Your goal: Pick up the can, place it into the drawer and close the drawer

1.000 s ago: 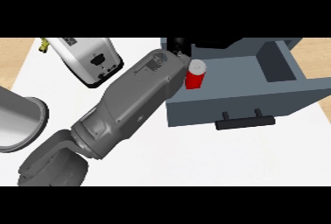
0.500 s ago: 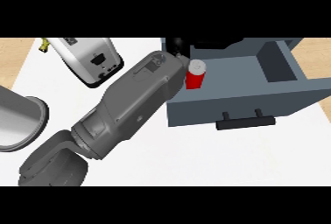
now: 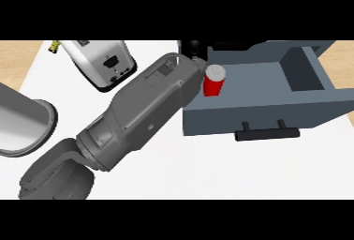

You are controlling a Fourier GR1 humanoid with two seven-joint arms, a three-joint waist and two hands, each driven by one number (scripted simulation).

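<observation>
Robot hand (image 3: 195,48), grip hidden behind the forearm (image 3: 142,110), hovers beside red can (image 3: 214,81) standing in open drawer (image 3: 262,101); toaster (image 3: 104,63) stands left.

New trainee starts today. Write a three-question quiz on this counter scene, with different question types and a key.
1. True or false: the red can stands upright inside the open grey drawer.
2. Multiple choice: which item lies nearest the view's left edge? A) toaster B) metal pot C) drawer handle
3. Fill in: the grey forearm crosses the counter diagonally, its far end beside the ____.

Key: 1 true. 2 B, the metal pot; the toaster sits further right, and the drawer handle further still. 3 can.
</observation>
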